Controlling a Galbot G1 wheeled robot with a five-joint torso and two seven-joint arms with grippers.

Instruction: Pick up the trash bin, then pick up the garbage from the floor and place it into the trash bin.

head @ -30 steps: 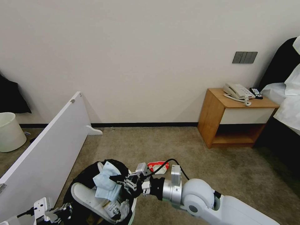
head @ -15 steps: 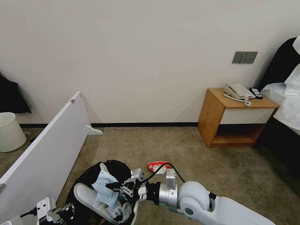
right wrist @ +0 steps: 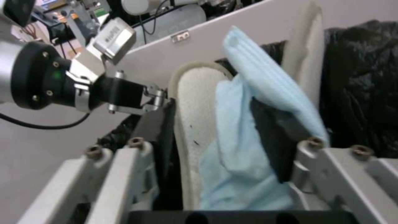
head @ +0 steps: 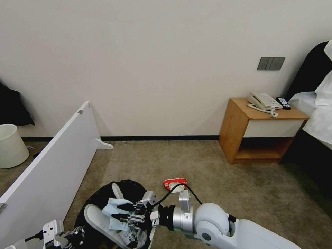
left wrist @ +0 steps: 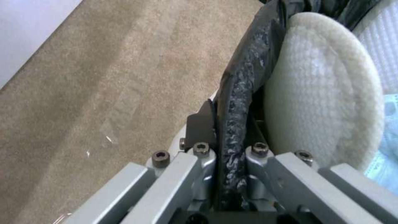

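Here, the trash bin (head: 103, 204), lined with a crinkly black bag, is seen low in the head view, beside a white board (head: 52, 166) leaning over the floor (head: 207, 166). The bin's bag-covered rim is clamped by the left gripper (left wrist: 232, 146), whose jaws are drawn narrow on the black plastic in the left wrist view; that gripper is also seen at the lower left of the head view (head: 74, 235) and farther off in the right wrist view (right wrist: 159, 98).

The right gripper (head: 124, 212) is held over the bin's mouth with its fingers spread wide around a pale-blue wad (head: 116, 212). In the right wrist view the wad (right wrist: 244, 137) lies between the parted fingers (right wrist: 307, 152), but whether it is touched by them cannot be told. Two white slippers are lodged in the bin: one (head: 100, 221) lies against the near rim and is seen just inside the bag in the left wrist view (left wrist: 319, 93), and the other (head: 117, 190) stands behind the wad.

A red-white packet (head: 174, 183) is left on the carpet just beyond the right arm. Print is visible on it and on an item within the bin, but none of it can be read.

Farther off, a plain white bucket (head: 12, 145) stands at the left, and a telephone (head: 263, 101) rests on a wooden bedside table (head: 235, 135) against the wall.
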